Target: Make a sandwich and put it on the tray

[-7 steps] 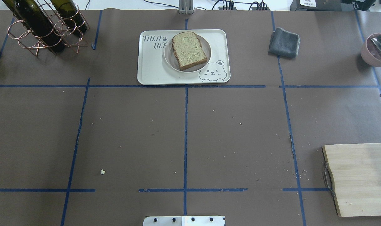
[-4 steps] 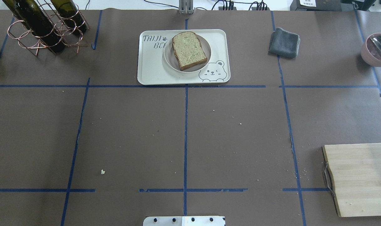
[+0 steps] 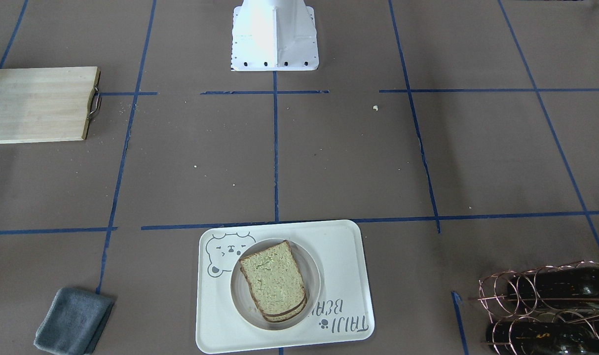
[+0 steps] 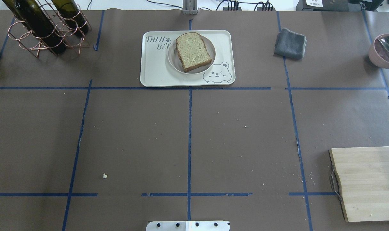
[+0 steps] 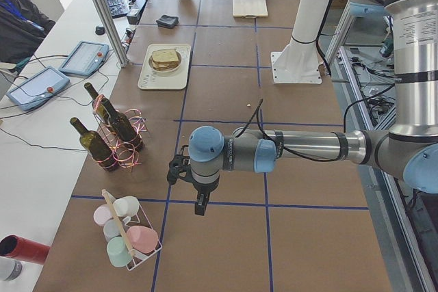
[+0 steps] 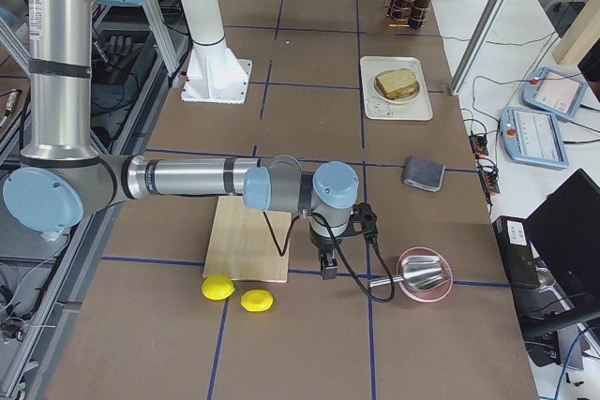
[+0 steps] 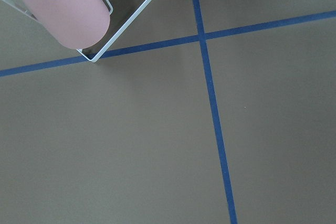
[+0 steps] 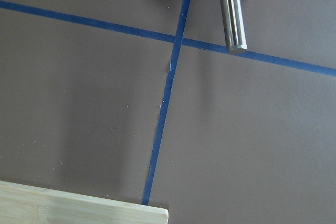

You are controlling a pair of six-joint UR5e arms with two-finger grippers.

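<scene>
The sandwich is two stacked bread slices with dark crust on a small round white plate. The plate stands on the cream tray with the bear drawing, at the table's far middle. No egg shows. My left gripper shows only in the exterior left view, near the mug rack and far from the tray; I cannot tell if it is open or shut. My right gripper shows only in the exterior right view, between the cutting board and the pink bowl; I cannot tell its state either.
A copper rack with wine bottles stands far left. A grey cloth and a pink bowl with a metal utensil are far right. A wooden cutting board lies near right, with two lemons beside it. A mug rack stands at the left end.
</scene>
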